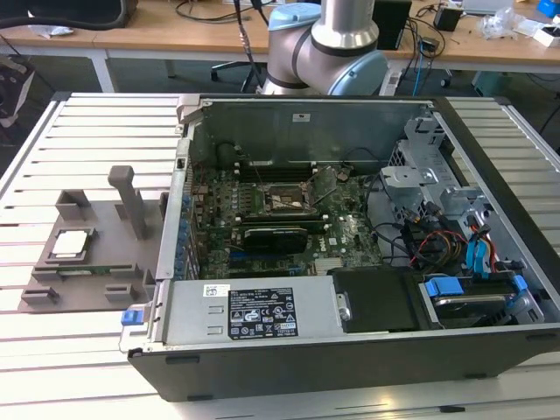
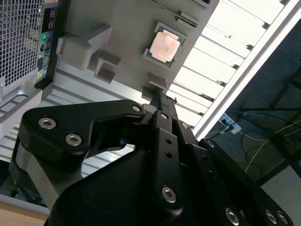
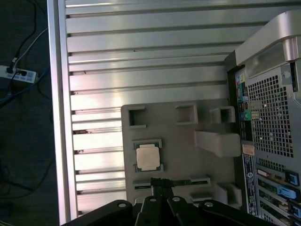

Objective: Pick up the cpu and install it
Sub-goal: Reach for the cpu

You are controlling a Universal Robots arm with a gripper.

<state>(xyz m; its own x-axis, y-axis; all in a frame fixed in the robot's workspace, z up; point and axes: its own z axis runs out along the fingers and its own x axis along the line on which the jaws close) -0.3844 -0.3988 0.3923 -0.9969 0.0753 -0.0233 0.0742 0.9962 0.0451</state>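
Note:
The cpu is a small square chip with a silvery top. It lies flat in a square recess of a grey fixture plate on the slatted table, at the exterior view's left of the open computer case. Both wrist views show the cpu from well above. My gripper hangs over the fixture's edge near the chip, its black fingers drawn together with nothing between them. The black socket frame sits on the motherboard inside the case.
The fixture carries raised grey blocks and an upright post beside the chip. The case's rear grille stands close to the fixture. A black expansion card, cables and drive bays crowd the case. The table edge drops off to the floor.

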